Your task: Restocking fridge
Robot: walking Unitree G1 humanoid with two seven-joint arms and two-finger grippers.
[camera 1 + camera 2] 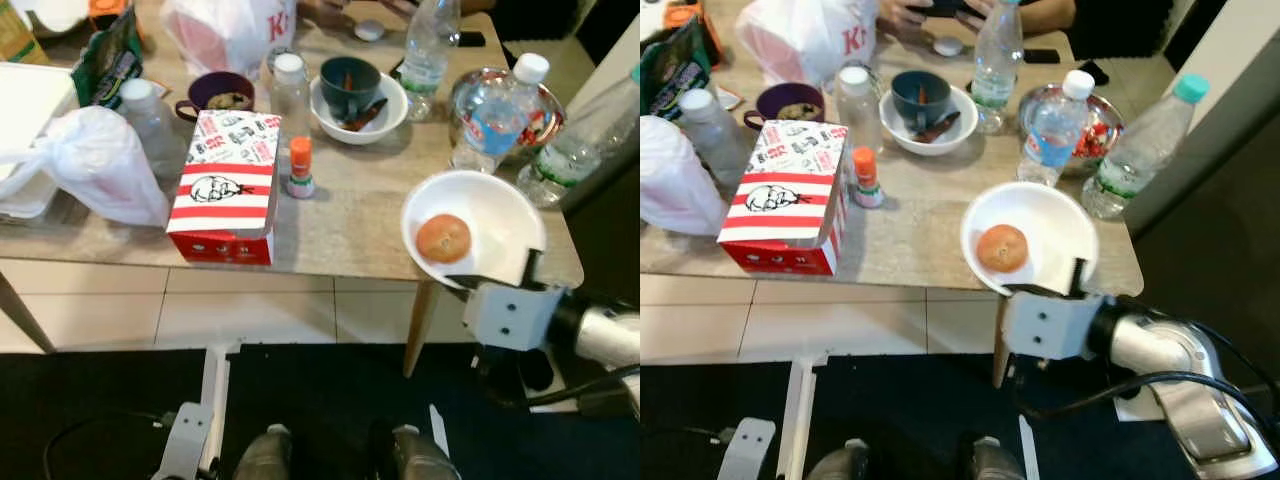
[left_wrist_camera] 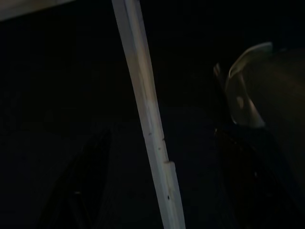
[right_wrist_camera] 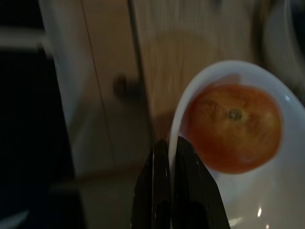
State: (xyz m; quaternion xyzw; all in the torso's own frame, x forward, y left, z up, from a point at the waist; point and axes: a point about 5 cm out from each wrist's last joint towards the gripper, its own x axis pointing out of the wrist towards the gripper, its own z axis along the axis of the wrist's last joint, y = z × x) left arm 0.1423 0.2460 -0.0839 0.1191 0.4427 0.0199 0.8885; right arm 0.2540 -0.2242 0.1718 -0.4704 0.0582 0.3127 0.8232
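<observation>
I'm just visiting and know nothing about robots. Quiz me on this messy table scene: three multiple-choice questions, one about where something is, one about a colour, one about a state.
1. Where is the orange fruit?
A. Inside the white bowl
B. On the floor
C. On top of the striped box

2. What colour is the cap of the small bottle beside the red-and-white striped box?
A. Blue
B. Orange
C. Black

3. What is the right gripper doing?
A. Hanging open beside the table
B. Shut on a water bottle
C. Shut on the rim of the white bowl

Answers:
1. A: the fruit lies in the bowl's hollow.
2. B: the cap is plainly orange.
3. C: the right wrist view shows both black fingers pinching the bowl's rim.
</observation>
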